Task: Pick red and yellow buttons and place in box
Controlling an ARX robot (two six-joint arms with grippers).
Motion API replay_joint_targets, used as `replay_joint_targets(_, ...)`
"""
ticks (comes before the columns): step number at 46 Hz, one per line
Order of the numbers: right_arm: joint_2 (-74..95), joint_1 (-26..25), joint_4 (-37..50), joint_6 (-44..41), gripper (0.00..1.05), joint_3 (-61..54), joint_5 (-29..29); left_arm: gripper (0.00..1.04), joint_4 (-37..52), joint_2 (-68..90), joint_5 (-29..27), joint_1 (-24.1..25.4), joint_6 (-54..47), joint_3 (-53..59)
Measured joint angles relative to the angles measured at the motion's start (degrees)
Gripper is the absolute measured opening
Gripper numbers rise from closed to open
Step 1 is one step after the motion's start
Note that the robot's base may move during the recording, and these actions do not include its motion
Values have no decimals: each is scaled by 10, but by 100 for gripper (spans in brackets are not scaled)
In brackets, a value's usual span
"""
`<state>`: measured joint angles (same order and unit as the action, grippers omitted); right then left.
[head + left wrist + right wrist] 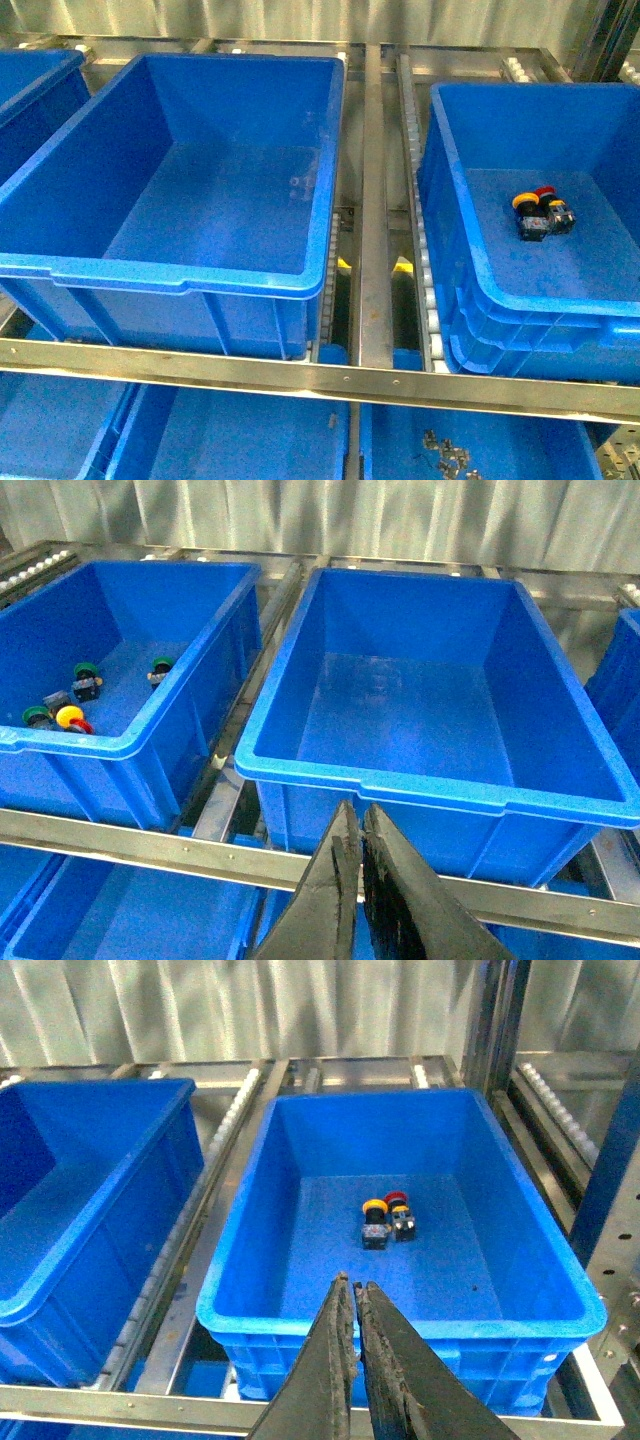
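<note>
The box (470, 300), a blue crate with layered rims beneath it, stands at the right. On its floor lie a yellow button (526, 203) and a red button (544, 192), close together. The right wrist view shows the same yellow button (375, 1208) and red button (397, 1199) inside the box (400, 1320). My right gripper (350, 1285) is shut and empty, in front of the box's near rim. In the left wrist view another yellow button (68, 717) and red button (82, 727) lie in the far-left crate (100, 745). My left gripper (354, 815) is shut, holding nothing.
An empty single-rimmed blue crate (170, 270) fills the middle, in front of my left gripper. Green-capped switches (86, 670) lie in the far-left crate. A metal shelf rail (300, 370) runs along the front, with more blue crates below. Roller tracks separate the crates.
</note>
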<state>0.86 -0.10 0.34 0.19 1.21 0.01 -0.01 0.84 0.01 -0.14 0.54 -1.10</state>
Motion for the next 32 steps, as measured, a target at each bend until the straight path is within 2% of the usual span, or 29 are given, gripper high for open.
replay_joint_targets(22,-6,0,-2,-1,4,0,0,2,0,0,0,0,0,0)
replay_joint_targets(25,-6,0,-2,0,16,0,0,2,0,0,0,0,0,0)
replay_joint_targets(32,-6,0,-2,0,53,0,0,39,0,0,0,0,0,0)
